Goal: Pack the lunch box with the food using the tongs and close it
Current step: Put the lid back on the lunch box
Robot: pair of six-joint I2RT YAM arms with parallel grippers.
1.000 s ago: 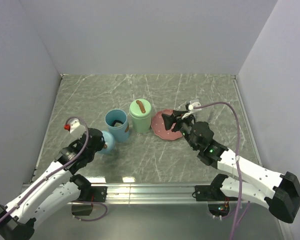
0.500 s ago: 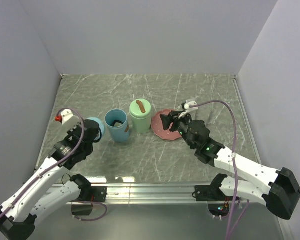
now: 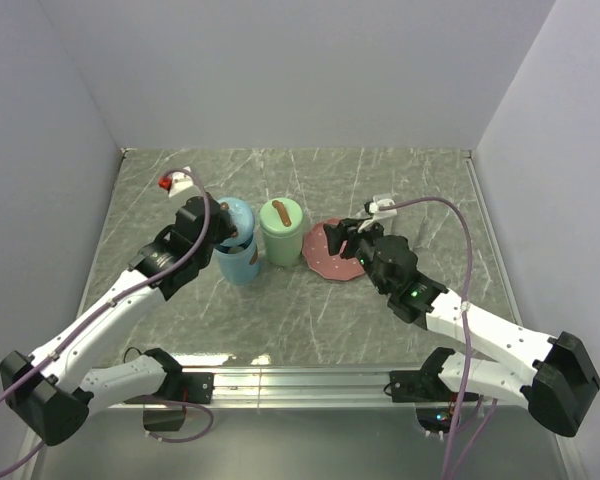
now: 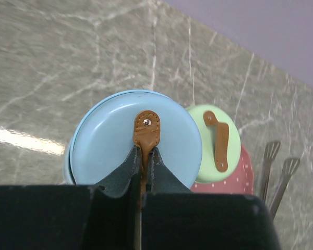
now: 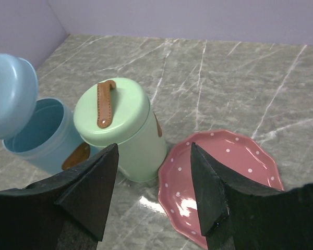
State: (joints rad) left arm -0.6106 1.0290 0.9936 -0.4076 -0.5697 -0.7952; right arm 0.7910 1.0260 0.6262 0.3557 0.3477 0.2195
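The lunch box is a pair of round tins. The blue tin (image 3: 240,262) stands open and the green tin (image 3: 281,233) has its lid on. My left gripper (image 3: 220,224) is shut on the brown strap (image 4: 146,131) of the blue lid (image 4: 107,148), holding it tilted just above the blue tin. My right gripper (image 5: 154,151) is open with nothing in it, well above the pink plate (image 5: 227,166). The grey tongs (image 4: 270,161) show beyond the plate in the left wrist view only. No food is in view.
The green tin (image 5: 122,122) stands between the blue tin and the pink plate (image 3: 325,262), close to both. Grey walls close off the marble table (image 3: 300,310) on three sides. A metal rail (image 3: 300,380) runs along the near edge between the arm bases.
My left arm has swung up and to the right from the table's left side, carrying the blue lid to just above the blue tin. The right arm has barely shifted.
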